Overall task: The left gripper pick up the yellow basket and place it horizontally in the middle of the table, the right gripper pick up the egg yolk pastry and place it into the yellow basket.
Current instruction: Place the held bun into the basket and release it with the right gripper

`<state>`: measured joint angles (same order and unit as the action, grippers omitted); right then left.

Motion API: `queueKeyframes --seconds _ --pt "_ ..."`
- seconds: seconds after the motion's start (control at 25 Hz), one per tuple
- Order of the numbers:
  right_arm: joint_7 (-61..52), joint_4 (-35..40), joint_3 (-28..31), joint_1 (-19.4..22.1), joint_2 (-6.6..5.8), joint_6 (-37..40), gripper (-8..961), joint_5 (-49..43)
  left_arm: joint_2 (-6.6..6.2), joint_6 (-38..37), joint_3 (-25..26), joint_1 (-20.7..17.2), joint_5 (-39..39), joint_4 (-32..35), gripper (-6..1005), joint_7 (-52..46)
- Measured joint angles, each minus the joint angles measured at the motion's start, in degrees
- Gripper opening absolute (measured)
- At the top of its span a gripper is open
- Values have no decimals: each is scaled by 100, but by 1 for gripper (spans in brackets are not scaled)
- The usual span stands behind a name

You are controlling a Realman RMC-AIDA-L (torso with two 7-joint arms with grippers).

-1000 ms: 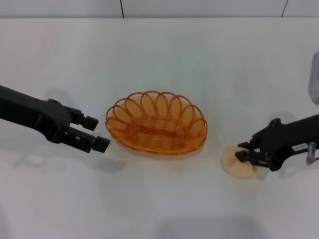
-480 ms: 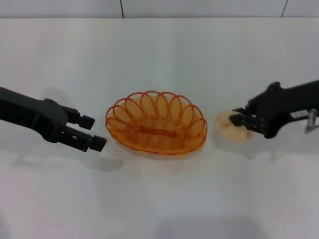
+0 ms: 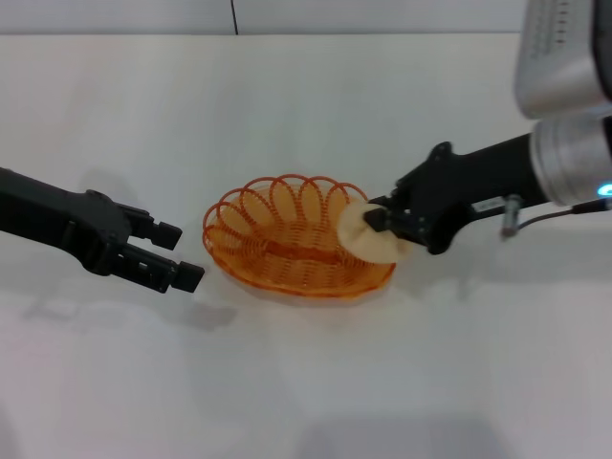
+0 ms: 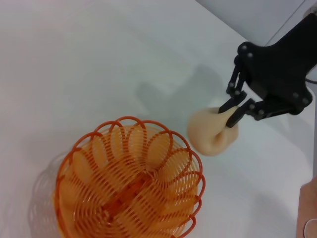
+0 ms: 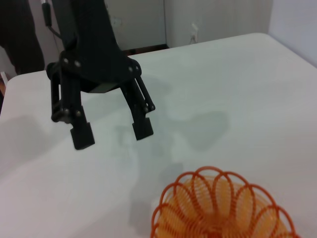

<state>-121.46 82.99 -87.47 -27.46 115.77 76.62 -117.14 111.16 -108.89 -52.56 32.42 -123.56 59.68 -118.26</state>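
The right claw pinches the egg yolk pastry and holds it in the air just over the right-hand rim of the yellow basket, which lies crosswise near the middle of the white surface. To do this step well, I judge the pastry should travel further inward — over the basket's centre, not its scalloped edge — and come low before the fingers part, so it neither rolls out nor tips the light wire rim. The left claw hangs spread and empty just beside the basket's left end, apart from it. Count — one basket, one pastry, two claws, nothing else on the surface.
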Motion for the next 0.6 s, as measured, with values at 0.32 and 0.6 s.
queueKeyframes --seconds 0.32,0.6 --pt "14 -551 -467 -371 16 -759 49 53 1 0 0 22 -15 0 880 9" --pt "71 -733 -571 -454 20 -983 47 62 10 3 0 36 -15 0 880 12"
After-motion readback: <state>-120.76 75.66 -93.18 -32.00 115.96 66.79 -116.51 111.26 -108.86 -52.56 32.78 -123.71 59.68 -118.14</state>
